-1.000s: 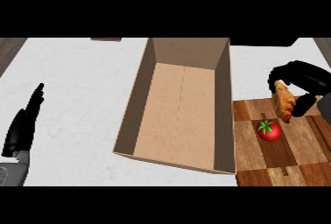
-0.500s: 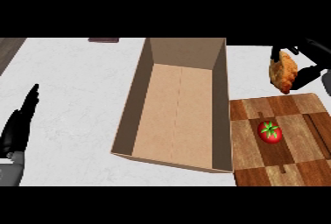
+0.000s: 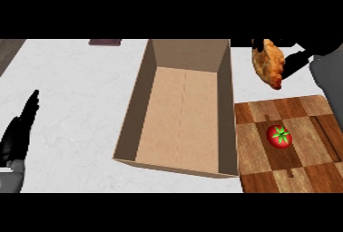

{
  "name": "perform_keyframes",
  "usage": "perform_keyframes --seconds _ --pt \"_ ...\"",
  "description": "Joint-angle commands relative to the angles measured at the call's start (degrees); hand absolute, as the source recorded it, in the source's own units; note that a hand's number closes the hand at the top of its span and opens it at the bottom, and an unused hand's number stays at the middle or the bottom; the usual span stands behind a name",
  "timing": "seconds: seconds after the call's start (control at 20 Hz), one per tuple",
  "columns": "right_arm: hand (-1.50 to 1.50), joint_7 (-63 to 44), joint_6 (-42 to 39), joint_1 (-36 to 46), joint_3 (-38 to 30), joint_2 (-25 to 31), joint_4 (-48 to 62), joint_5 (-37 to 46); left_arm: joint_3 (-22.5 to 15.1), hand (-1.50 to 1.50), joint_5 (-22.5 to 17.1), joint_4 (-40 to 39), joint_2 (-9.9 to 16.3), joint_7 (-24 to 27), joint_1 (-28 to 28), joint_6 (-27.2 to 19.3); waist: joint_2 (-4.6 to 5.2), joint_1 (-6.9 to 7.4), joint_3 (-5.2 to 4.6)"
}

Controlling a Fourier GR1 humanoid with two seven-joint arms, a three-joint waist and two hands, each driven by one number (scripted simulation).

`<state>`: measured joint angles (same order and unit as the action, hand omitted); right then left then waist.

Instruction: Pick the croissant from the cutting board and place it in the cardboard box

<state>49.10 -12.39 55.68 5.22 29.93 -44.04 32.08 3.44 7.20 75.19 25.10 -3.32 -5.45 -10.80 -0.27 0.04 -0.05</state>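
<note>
The golden-brown croissant (image 3: 268, 63) hangs in the air above the counter, just right of the cardboard box's far right corner and beyond the cutting board. My right hand (image 3: 299, 58) is curled on it from the right, partly cut off by the picture's top edge. The open cardboard box (image 3: 227, 104) stands in the middle, nothing inside it. The wooden cutting board (image 3: 308, 172) lies at the lower right. My left hand (image 3: 20, 129) rests open at the left edge, fingers pointing up.
A red tomato (image 3: 279, 136) with a green stem sits on the cutting board. A small dark object (image 3: 105, 42) lies at the counter's far edge, left of the box. White counter (image 3: 80, 90) spreads between my left hand and the box.
My right hand has lifted the croissant off the cutting board and carried it up and away, then left toward the box's far right corner. The left hand has stayed put.
</note>
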Motion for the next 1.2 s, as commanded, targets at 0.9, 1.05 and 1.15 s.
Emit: perform_keyframes --seconds 0.9,1.05,1.15 --pt "1.5 -34.2 -5.0 9.0 2.2 -27.6 -3.9 -2.5 0.0 0.0 2.6 3.2 -3.5 -0.2 2.3 0.5 0.45 1.08 0.03" --pt "1.5 -37.4 -0.3 9.1 7.1 -29.7 -2.6 -3.3 1.4 0.0 2.4 1.2 -2.2 1.1 -0.2 1.7 0.43 1.26 0.01" --pt "1.5 -35.2 1.7 11.9 7.1 -29.8 2.8 0.3 0.7 0.0 2.6 3.2 -2.4 -3.6 -1.9 2.2 0.61 1.47 0.03"
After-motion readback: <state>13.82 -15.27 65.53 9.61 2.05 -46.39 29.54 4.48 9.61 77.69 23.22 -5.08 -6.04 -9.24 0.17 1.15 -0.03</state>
